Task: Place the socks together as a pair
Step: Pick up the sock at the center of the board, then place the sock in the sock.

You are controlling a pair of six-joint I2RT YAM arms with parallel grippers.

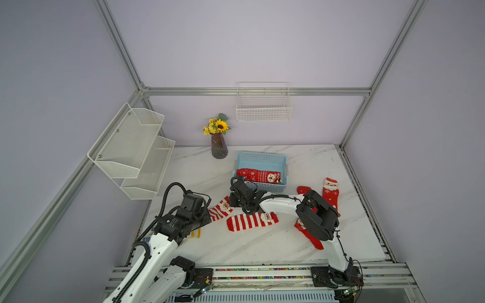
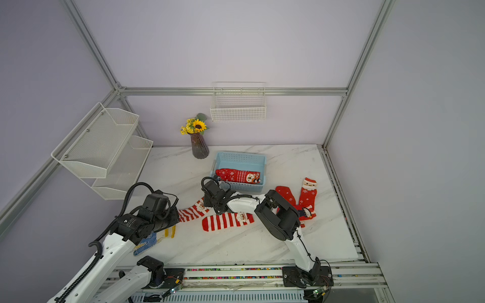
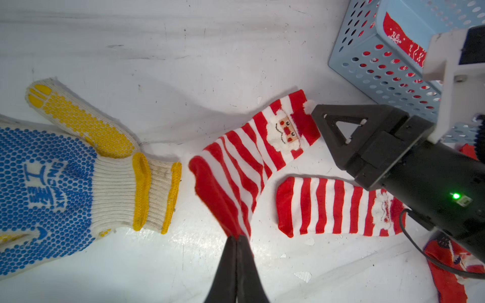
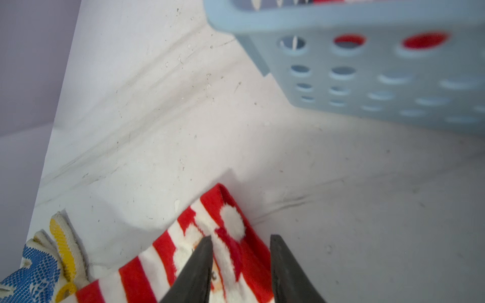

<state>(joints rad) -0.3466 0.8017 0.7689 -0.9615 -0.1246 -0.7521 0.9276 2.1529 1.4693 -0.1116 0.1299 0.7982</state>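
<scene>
Marbled white tabletop point(image 1: 262, 244), lavender walls. Item: striped Santa sock point(image 3: 244, 157), mid-frame in the left wrist view. The left jaws are pressed together, pinching its toe. The right jaws are spread over its cuff, not gripping. Mate: second striped sock point(image 1: 250, 221), just beside it, lower centre. Handling: close on the cuff, lift both ends evenly, lay it over the mate.
</scene>
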